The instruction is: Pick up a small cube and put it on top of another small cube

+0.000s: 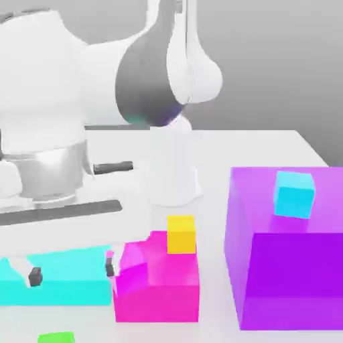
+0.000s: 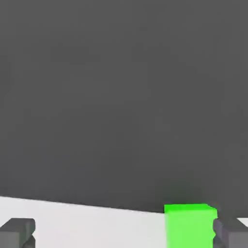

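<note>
Green cube sits on the white table at the near edge, in front of the cyan block. Gripper hangs above that block, fingers spread wide, holding nothing. Yellow cube rests on the magenta block.

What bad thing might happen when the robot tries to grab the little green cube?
The green cube sits off-centre between the open gripper, right by one finger, so that finger might knock it aside instead of gripping it. The magenta block and cyan block lie close by the hand, so the fingers might bump them too.
</note>
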Tool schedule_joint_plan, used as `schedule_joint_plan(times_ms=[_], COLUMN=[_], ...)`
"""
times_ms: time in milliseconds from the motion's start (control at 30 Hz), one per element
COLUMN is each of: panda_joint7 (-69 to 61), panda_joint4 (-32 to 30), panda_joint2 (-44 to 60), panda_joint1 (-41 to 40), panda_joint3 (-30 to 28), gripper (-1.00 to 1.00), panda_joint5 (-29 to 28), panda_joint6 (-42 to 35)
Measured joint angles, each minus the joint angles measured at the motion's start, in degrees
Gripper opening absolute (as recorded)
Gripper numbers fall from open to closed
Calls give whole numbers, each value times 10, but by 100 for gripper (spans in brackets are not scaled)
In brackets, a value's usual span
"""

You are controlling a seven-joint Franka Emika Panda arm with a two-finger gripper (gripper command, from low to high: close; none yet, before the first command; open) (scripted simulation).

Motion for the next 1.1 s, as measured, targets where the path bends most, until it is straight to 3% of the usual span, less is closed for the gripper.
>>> schedule_joint_plan(times_ms=[200,300,333,567,867,1100], panda_joint7=[-27,-44,-50,-51,39,175], panda_joint4=[13,26,30,31,-28,-110], panda_joint2=[106,168,186,188,58,-75], panda_joint1=[-19,-37,-43,-43,22,100], panda_joint3=[-11,8,16,16,-16,-15], gripper=[0,0,-100,-100,-100,-100], panda_joint5=[-23,-4,3,4,-38,-132], panda_joint6=[38,81,94,95,16,-5])
